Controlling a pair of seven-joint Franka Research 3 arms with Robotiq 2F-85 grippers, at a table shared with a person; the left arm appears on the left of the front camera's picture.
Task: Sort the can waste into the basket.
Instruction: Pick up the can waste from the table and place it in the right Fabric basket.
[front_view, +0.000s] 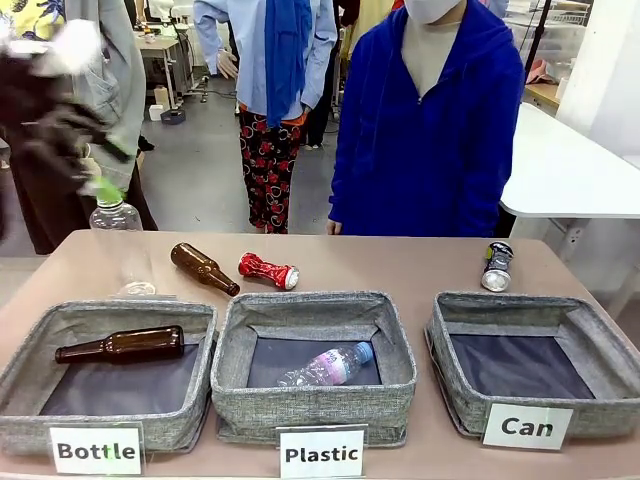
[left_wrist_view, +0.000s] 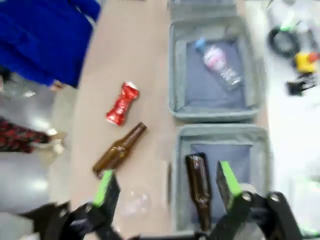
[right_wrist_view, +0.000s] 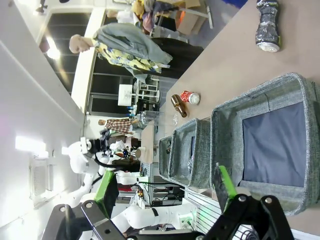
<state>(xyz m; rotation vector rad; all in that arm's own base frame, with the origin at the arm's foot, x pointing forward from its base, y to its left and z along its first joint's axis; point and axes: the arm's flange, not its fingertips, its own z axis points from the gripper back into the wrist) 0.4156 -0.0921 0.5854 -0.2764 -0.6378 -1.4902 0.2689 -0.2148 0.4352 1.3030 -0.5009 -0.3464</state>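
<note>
Beige desk (front_view: 400, 262) seen from the front, where we count three grey fabric bins in a row along the near edge. At the right end is the basket (front_view: 452, 385) with a white label (front_view: 527, 427) reading "Can"; its dark lining is bare. The silver can (front_view: 496, 266) lies on the desk just behind the basket's far rim, not touching it. The red can (front_view: 267, 270) lies well to the left, behind the middle bin (front_view: 312, 405) marked "Plastic", near a brown bottle (front_view: 204, 268) on its side. A clear plastic bottle (front_view: 326, 366) lies in the middle bin, and a second brown bottle (front_view: 120, 344) lies in the left bin (front_view: 110, 428) marked "Bottle". An upright clear bottle (front_view: 122, 245) stands at the far left of the desk. A person in a blue hooded top (front_view: 430, 130) stands at the far side.

From the left wrist we see the left tool (left_wrist_view: 166, 184) high above the desk behind the left bin, its jaws wide apart and holding nothing. From the right wrist we see the right tool (right_wrist_view: 166, 185) near the basket, also spread wide and empty.
</note>
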